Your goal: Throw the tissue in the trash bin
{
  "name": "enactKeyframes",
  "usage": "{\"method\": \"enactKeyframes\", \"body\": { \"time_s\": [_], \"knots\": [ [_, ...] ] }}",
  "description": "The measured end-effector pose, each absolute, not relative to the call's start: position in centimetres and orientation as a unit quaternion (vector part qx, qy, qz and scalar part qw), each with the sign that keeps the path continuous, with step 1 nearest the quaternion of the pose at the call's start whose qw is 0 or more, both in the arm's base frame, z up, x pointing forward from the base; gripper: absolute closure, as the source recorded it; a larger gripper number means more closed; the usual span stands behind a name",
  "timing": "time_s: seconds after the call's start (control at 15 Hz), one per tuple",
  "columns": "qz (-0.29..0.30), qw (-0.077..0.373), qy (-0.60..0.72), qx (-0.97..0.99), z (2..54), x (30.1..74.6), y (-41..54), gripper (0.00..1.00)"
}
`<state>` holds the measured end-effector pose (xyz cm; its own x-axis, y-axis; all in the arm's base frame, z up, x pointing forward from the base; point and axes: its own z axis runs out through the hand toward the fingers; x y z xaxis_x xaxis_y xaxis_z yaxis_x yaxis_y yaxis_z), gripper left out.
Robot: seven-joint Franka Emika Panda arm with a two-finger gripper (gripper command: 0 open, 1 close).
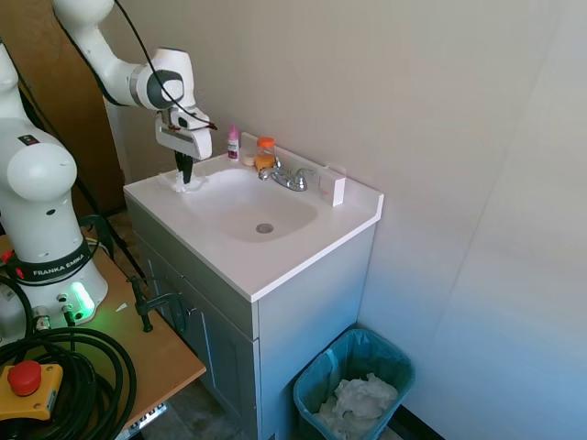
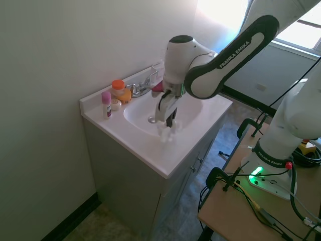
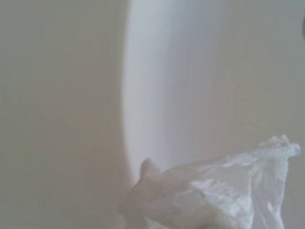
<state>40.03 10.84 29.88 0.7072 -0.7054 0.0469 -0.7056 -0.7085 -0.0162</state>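
On the sink counter's front-left corner: gripper (image 1: 184,174) down on the tissue (image 1: 186,183).

Fingers look nearly closed with the wad at their tips, but whether they truly pinch it I cannot tell. Tissue sits on the counter (image 1: 284,261) just beside the basin rim. Bin (image 1: 354,385) stands on the floor by the cabinet, well apart, already holding white paper. Risks, as I judge: thin paper may tear or slip on lift; a loose hold could drop it short of the bin.
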Motion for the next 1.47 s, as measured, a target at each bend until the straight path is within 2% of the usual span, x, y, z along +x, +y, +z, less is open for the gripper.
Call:
{"method": "enactKeyframes", "body": {
  "time_s": [0.27,0.47,0.73,1.13,1.47],
  "knots": [
    [0.106,-0.056,-0.496,0.860,38.9,43.7,-1.9,1.00],
    [0.125,-0.074,-0.593,0.792,40.6,45.4,-14.4,1.00],
    [0.095,-0.083,-0.709,0.694,34.4,46.1,-27.6,1.00],
    [0.056,-0.058,-0.780,0.620,22.7,49.9,-37.1,1.00],
    [0.028,-0.033,-0.807,0.588,17.4,48.6,-43.3,1.00]
  ]
}}
